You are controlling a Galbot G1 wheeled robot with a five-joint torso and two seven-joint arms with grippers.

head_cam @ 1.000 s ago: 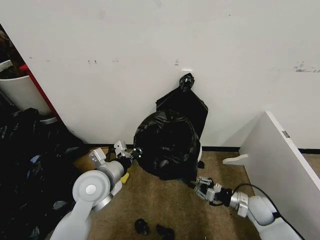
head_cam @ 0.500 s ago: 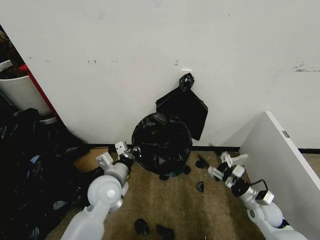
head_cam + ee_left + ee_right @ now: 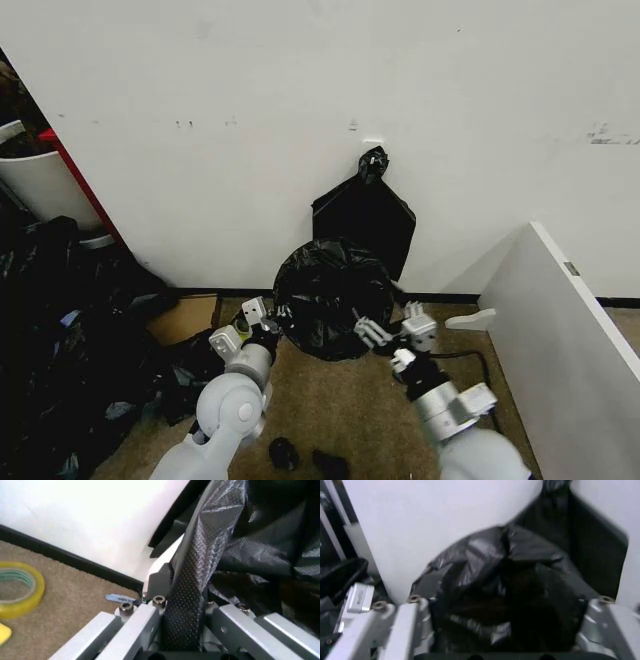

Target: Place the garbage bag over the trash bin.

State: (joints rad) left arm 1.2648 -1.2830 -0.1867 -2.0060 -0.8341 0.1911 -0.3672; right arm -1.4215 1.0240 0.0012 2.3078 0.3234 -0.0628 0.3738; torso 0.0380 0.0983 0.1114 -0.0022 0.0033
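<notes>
The garbage bag [image 3: 333, 298], glossy crinkled black plastic, is draped over the trash bin at the foot of the wall. In the left wrist view a cream-white sliver of the trash bin [image 3: 167, 560] shows beside the plastic. My left gripper [image 3: 258, 318] sits at the bag's left edge, shut on a stretched band of the garbage bag [image 3: 200, 555]; its fingers [image 3: 137, 617] clamp that band. At the bag's front right, my right gripper [image 3: 388, 328] is open. In the right wrist view its fingers [image 3: 395, 630] stand spread wide before the garbage bag [image 3: 505, 588].
A flat black bag with a knotted top [image 3: 365, 215] hangs on the wall behind. A heap of black sacks [image 3: 60, 330] and a tall white cylinder [image 3: 40, 185] are at the left, with a white board [image 3: 570, 330] at the right. Black scraps [image 3: 285, 452] lie on the carpet, a yellow tape roll [image 3: 20, 588] by the baseboard.
My right arm swung from low at the right in to the bag's front. The left gripper shifted a little right with the bag's edge. The bag's top now looks slightly lower.
</notes>
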